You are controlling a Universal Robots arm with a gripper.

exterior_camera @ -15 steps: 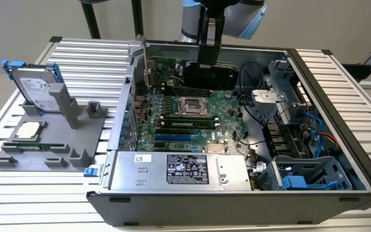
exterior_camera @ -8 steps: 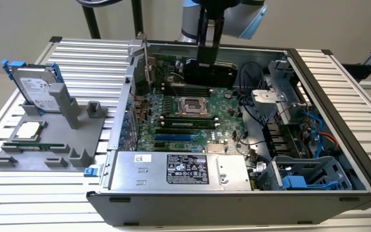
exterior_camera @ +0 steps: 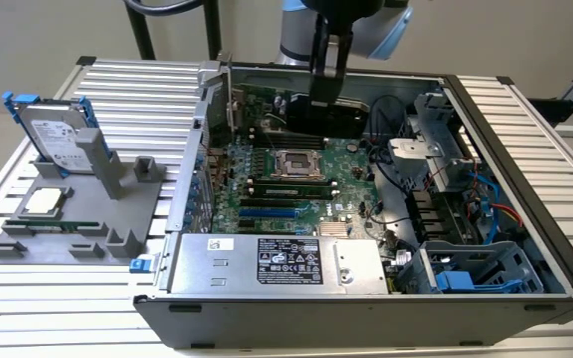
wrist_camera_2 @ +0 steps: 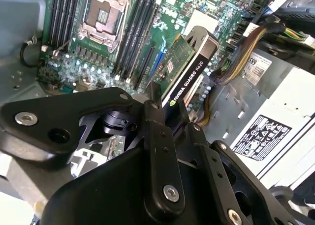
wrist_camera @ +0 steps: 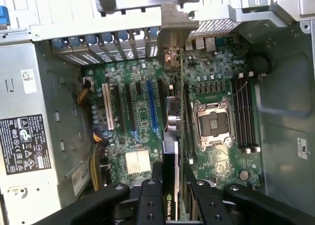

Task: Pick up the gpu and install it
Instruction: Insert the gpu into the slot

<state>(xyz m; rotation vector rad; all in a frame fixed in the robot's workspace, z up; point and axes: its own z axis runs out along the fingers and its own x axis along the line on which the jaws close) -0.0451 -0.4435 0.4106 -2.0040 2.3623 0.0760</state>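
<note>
**Gpu gripped on edge over the motherboard**

The jaws are closed on the gpu (wrist_camera_2: pixel 189 67), pinching the card across its thin body, one finger (wrist_camera_2: pixel 156 117) on the green circuit-board face and the other on the black cooler side. In the exterior view the gpu (exterior_camera: pixel 327 115) hangs under the arm inside the open computer case (exterior_camera: pixel 525 171), towards the far end of the motherboard (exterior_camera: pixel 307 190) and beyond the processor socket (exterior_camera: pixel 295 162).

In the first wrist view the gpu (wrist_camera: pixel 170 141) is seen edge-on. It runs along the board between the blue expansion slot (wrist_camera: pixel 151 112) and the processor socket (wrist_camera: pixel 212 122), and its metal bracket (wrist_camera: pixel 172 33) reaches up to the row of rear slot openings in the case wall. Whether the card's lower edge touches a slot cannot be told.

The power supply (exterior_camera: pixel 266 261) fills the near end of the case. On the exterior view's left, outside the case, a grey holder (exterior_camera: pixel 117 216) sits on the slatted desk (exterior_camera: pixel 147 89) and carries an upright silver hard drive (exterior_camera: pixel 56 138) with blue rails.
</note>
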